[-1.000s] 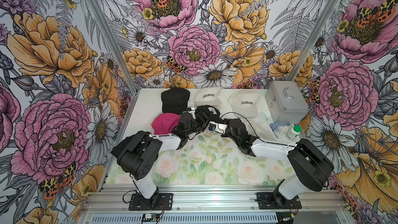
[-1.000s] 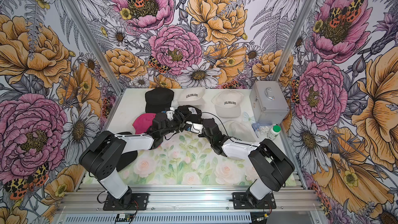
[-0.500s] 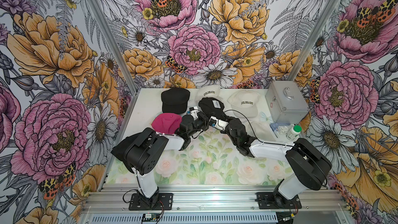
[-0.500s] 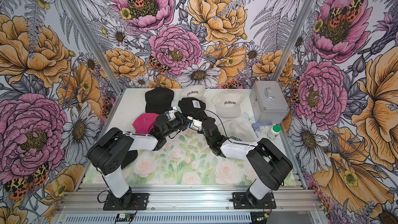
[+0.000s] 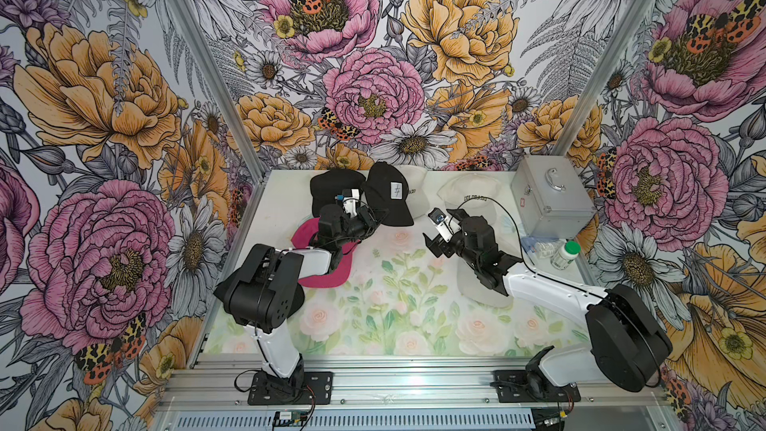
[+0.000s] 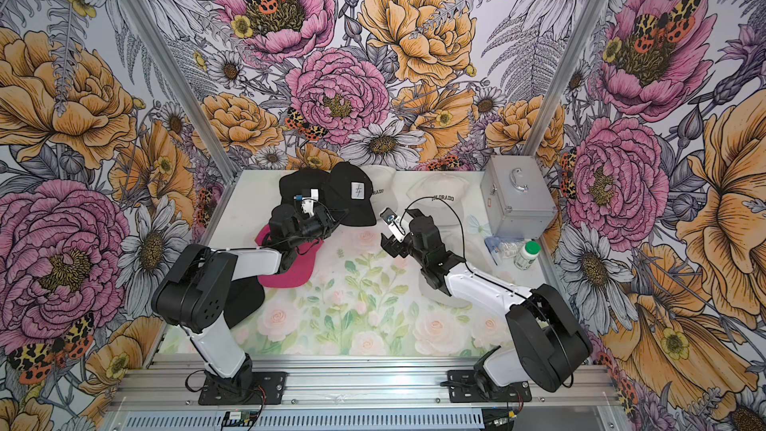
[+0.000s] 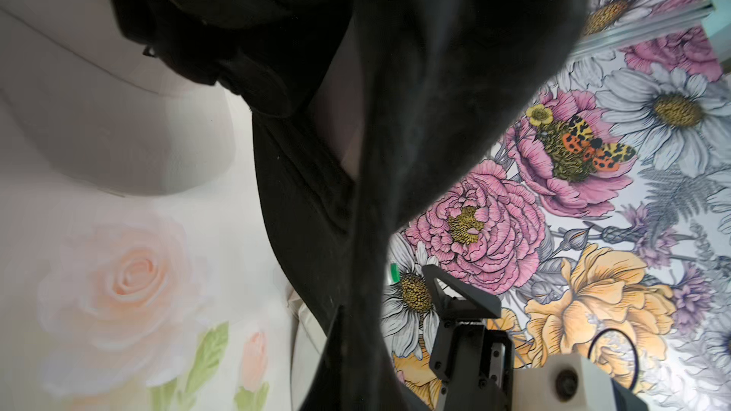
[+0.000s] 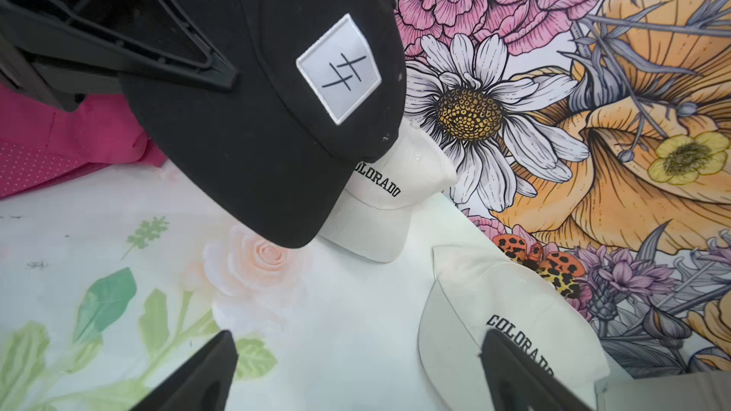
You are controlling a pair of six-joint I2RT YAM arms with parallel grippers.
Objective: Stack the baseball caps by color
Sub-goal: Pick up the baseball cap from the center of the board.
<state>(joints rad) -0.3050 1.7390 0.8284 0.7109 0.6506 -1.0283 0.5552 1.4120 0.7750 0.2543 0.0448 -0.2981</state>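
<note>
Cap [image 5: 383,206] pinched in left claw [image 5: 375,217], right claw [image 5: 438,226] agape beside

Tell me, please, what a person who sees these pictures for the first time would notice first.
First, the loud flowered walls that enclose the table on three sides. Next, near the back of the table, the black cap with a white patch, gripped at its edge by the shut left claw and hiding part of a cream COLORADO cap. The right claw hangs open beside it, holding nothing.
</note>
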